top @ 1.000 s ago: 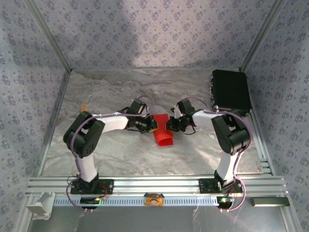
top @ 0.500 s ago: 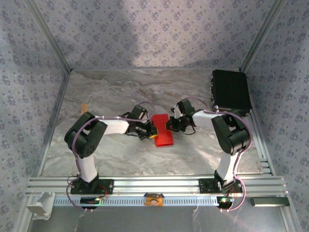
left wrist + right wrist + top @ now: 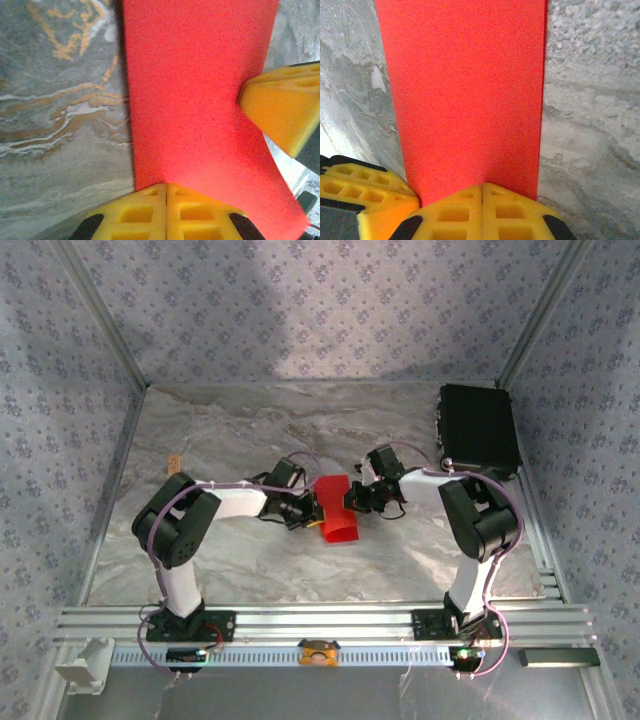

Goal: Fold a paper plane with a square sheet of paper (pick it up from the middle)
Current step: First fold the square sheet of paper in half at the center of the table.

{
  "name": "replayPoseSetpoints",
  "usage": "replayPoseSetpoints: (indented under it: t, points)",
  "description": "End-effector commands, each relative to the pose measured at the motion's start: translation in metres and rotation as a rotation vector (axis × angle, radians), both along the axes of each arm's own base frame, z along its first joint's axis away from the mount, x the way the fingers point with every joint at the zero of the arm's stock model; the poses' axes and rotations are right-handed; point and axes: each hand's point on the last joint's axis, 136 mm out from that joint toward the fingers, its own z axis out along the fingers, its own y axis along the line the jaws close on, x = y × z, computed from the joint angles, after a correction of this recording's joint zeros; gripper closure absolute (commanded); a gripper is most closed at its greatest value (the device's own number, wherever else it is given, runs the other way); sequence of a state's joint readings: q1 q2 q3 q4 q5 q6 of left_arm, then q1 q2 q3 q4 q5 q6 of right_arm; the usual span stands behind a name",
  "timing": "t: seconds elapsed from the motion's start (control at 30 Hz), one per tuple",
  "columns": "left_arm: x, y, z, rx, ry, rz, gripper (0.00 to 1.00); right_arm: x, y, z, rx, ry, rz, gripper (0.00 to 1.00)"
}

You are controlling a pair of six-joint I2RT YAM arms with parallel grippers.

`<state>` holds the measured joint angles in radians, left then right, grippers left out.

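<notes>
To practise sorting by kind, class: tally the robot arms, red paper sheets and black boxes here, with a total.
Robot arms: 2 (left arm, right arm)
Red paper sheet: 1
Black box: 1
Total: 4

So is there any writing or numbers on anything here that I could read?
No words, numbers or signs can be read anywhere.
Square sheet of paper: plain red, nothing printed on it.
Black box: no label can be made out.
Small orange piece on the front rail: too small to tell whether it has any writing.
Patterned walls: only a repeating flower-like print, no letters.
</notes>
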<state>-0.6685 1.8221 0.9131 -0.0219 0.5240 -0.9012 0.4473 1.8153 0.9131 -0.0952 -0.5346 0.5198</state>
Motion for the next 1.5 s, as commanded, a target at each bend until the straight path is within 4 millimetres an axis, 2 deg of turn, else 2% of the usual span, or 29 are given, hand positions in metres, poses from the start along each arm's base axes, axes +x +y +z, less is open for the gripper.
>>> replayPoseSetpoints:
  t: [0.0, 0.1, 0.17, 0.43, 0.6, 0.73, 0.97, 1.07, 1.3, 1.47]
  points:
    - [0.006, -0.019, 0.033, -0.073, -0.043, -0.020, 0.93, -0.028, -0.029, -0.034, -0.138, 0.131, -0.046, 1.00]
    - [0.004, -0.028, 0.034, -0.122, -0.029, -0.018, 0.92, -0.029, -0.030, -0.035, -0.140, 0.132, -0.048, 1.00]
    - [0.001, -0.027, 0.027, -0.112, -0.010, -0.019, 0.92, -0.029, -0.030, -0.035, -0.141, 0.132, -0.048, 1.00]
    - [-0.023, 0.002, -0.013, 0.007, 0.037, -0.033, 0.92, -0.030, -0.030, -0.037, -0.140, 0.137, -0.046, 1.00]
    - [-0.035, 0.018, -0.030, 0.055, 0.049, -0.056, 0.92, -0.030, -0.031, -0.037, -0.146, 0.137, -0.049, 1.00]
    - [-0.033, 0.022, -0.024, 0.076, 0.024, -0.056, 0.92, -0.030, -0.032, -0.037, -0.149, 0.132, -0.053, 1.00]
    - [-0.014, -0.001, 0.029, -0.031, -0.070, -0.037, 0.91, -0.030, -0.034, -0.037, -0.161, 0.135, -0.058, 1.00]
    - [-0.010, -0.010, 0.042, -0.082, -0.090, -0.025, 0.90, -0.030, -0.034, -0.037, -0.162, 0.134, -0.059, 1.00]
    - [-0.019, -0.023, 0.033, -0.155, -0.035, -0.058, 0.90, -0.030, -0.035, -0.039, -0.170, 0.137, -0.062, 1.00]
    - [-0.032, -0.014, 0.005, -0.099, 0.022, -0.065, 0.91, -0.031, -0.035, -0.039, -0.172, 0.136, -0.061, 1.00]
